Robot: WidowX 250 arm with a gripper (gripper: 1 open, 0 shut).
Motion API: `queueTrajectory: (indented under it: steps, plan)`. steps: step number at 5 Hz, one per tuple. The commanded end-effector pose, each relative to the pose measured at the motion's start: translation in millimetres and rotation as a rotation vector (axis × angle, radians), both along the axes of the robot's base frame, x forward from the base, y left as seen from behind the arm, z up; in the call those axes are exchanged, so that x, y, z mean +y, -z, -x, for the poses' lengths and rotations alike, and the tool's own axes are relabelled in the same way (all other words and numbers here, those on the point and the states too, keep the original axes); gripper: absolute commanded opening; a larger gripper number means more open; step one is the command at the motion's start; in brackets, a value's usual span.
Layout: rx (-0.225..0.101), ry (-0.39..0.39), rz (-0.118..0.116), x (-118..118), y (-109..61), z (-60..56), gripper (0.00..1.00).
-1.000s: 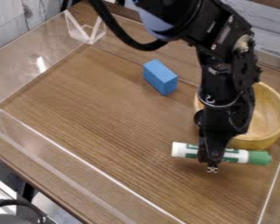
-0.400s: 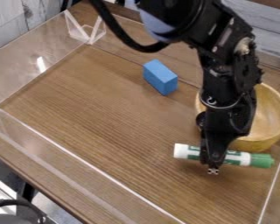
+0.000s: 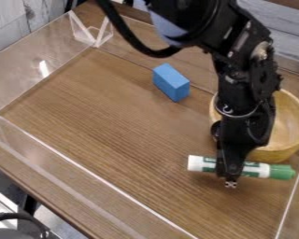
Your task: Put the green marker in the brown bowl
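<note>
The black robot gripper (image 3: pixel 230 171) pinches the white-barrelled, green-capped cylindrical marker (image 3: pixel 241 168) around its barrel, in front of the round light-brown wooden bowl (image 3: pixel 287 124) (the blue rectangular block (image 3: pixel 171 82) sits left of that bowl, on the brown wooden bench (image 3: pixel 108 121))

The wooden table (image 3: pixel 108 126) carries a light-brown bowl (image 3: pixel 287 131) at one side. A blue block (image 3: pixel 171 82) sits on the wood near the bowl, to its left and slightly farther back.
</note>
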State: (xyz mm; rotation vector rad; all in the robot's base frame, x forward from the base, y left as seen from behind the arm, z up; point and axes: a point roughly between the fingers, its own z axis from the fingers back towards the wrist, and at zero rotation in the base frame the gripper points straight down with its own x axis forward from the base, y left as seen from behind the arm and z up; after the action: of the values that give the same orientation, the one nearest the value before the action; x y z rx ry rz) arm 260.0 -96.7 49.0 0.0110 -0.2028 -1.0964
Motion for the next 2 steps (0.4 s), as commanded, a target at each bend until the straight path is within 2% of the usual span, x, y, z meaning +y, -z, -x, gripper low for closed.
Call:
queueTrajectory:
  steps: [1,2]
  plan:
    - [-0.070,-0.020,0.028,-2.9,-13.8,-14.0,0.00]
    - [-0.070,-0.032,0.037,-4.8,-15.4,-13.3,0.00]
